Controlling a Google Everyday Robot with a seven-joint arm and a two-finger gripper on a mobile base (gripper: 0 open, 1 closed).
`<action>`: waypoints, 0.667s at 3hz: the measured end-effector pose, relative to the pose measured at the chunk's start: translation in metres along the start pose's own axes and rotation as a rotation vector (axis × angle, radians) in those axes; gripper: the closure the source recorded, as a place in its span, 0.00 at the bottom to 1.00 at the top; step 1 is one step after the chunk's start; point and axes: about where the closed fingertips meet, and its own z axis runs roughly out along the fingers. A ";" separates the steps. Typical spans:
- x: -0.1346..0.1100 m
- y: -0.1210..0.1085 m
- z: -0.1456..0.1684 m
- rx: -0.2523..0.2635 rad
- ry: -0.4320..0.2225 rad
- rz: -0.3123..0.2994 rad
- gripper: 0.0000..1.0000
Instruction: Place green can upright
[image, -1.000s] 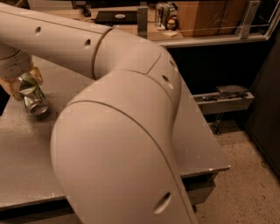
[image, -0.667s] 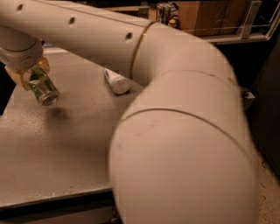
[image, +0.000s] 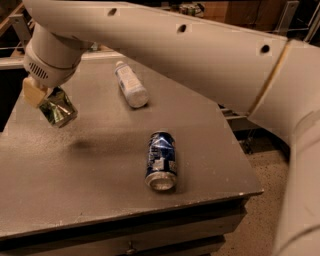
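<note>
While the gripper (image: 46, 100) hangs over the left side of the table (image: 100, 200), jaws clamped on the green can (image: 59, 113), that can is tilted and clear of the surface; let go at this angle and it likely topples, maybe rolling towards the blue can (image: 161, 160)

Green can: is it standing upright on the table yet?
No: the green can hangs tilted above the table, gripped in the hand at the picture's left; its shadow lies beneath.
</note>
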 end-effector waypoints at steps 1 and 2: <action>-0.009 0.011 -0.023 -0.075 -0.256 -0.007 1.00; -0.012 0.001 -0.043 -0.045 -0.310 -0.002 1.00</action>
